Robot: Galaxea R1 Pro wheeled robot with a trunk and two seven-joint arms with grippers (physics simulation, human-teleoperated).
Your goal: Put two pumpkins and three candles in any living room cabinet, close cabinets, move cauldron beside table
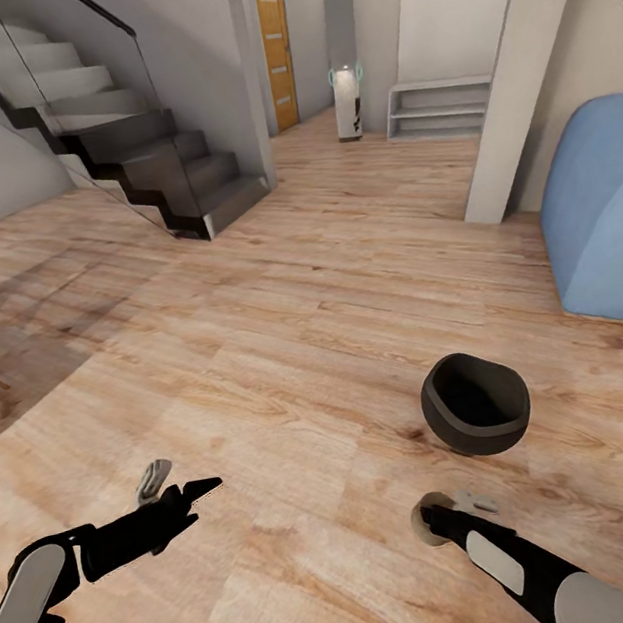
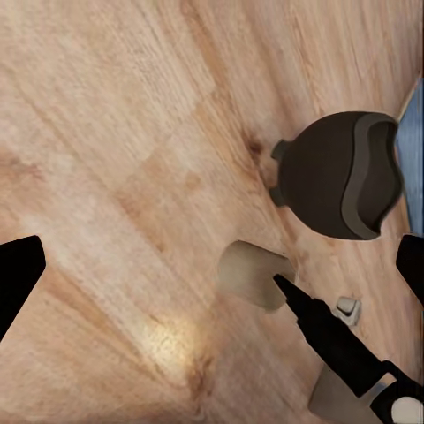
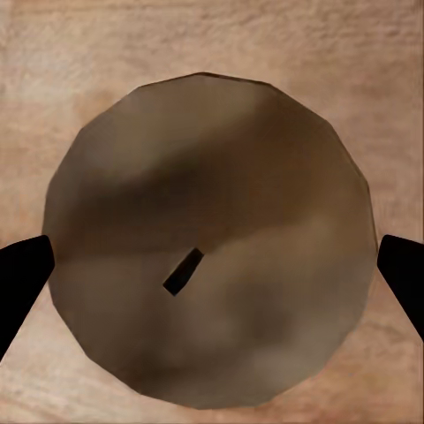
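Right pincer [image 1: 439, 516] pointing straight down, beside cauldron [image 1: 475, 403].

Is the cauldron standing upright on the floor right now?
Yes, the cauldron stands upright on the wooden floor, its mouth facing up in the head view.

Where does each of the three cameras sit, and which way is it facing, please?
Head view: high on the robot, facing forward and down over the floor at the cauldron; left gripper and right gripper show.
Left wrist view: on the left arm, facing the cauldron; own fingertips and right arm show.
Right wrist view: on the right arm, close over a candle; own fingertips show.
Shared: head and left wrist views both show the cauldron.
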